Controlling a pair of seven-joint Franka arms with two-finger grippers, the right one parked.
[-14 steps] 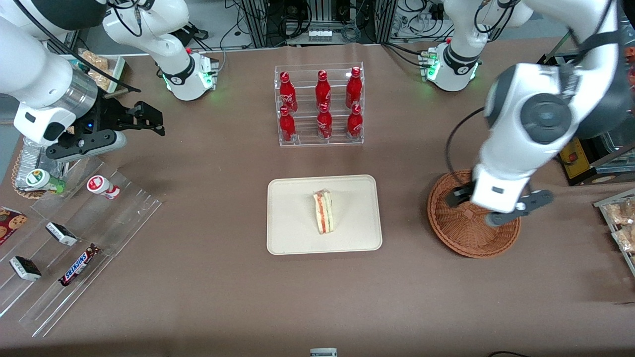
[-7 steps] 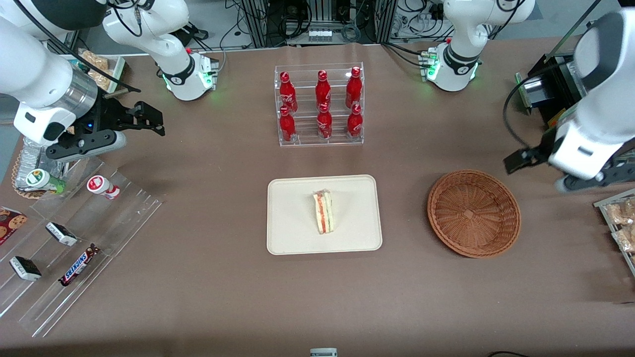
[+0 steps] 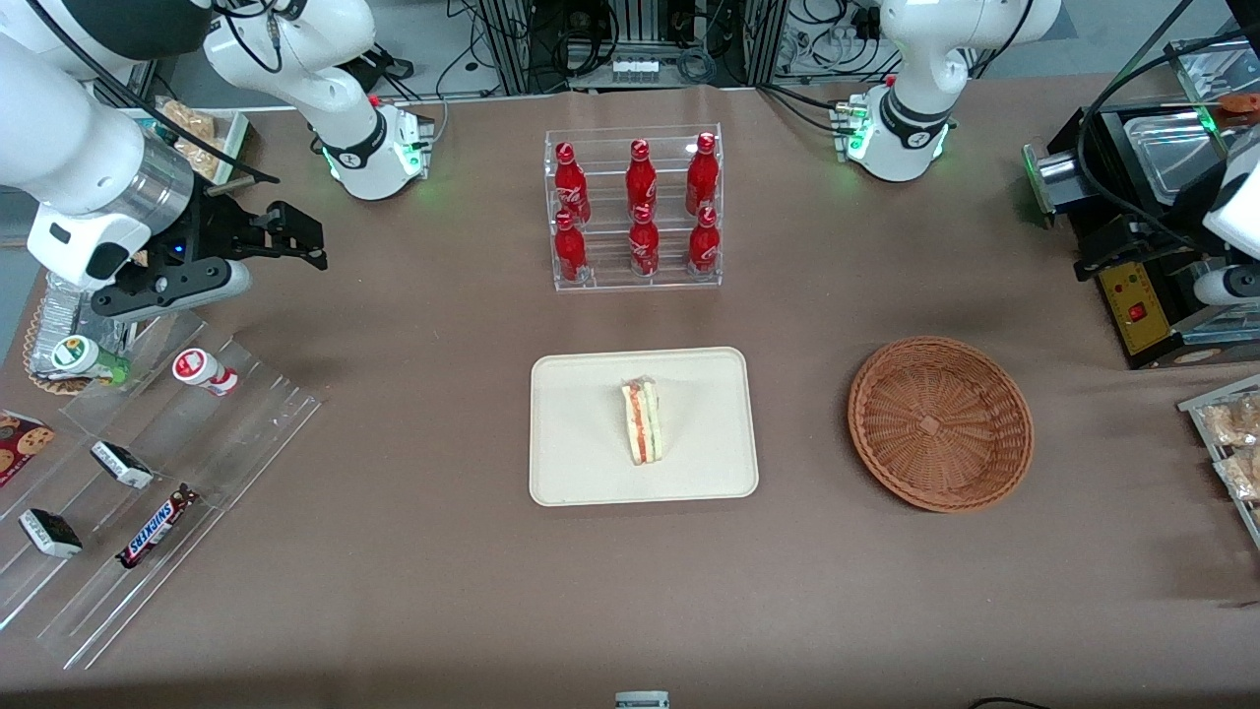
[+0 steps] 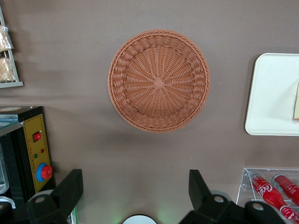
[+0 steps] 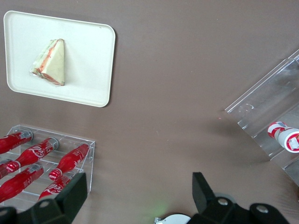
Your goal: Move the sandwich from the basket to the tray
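The sandwich (image 3: 642,423) is lying flat on the tray (image 3: 581,473), about as near to the front camera as the basket, its orange-red and green filling edge facing up and its narrow end pointing toward that camera; it is resting near the tray's middle, well inside the low rim, which reads as a deliberate central drop so the wedge is not hanging over an edge. The right wrist view is showing the same thing: the sandwich (image 5: 49,61) is sitting wholly on the cream surface of the tray (image 5: 88,70). Beside the tray, toward the working arm's end of the table, the basket (image 3: 940,423) is sitting with nothing in it, and the left wrist view is looking straight down into its bare woven bowl (image 4: 159,80), so the transfer is looking complete by my reading. Farther from the camera, the left gripper (image 4: 135,198) is hanging high above the table near the black appliance (image 3: 1132,295), well apart from both basket and tray; its jaws are standing wide apart and holding nothing, which suits an arm that has no further business with the sandwich. Farthest off, the rack of red bottles (image 3: 635,212) is standing upright and undisturbed.
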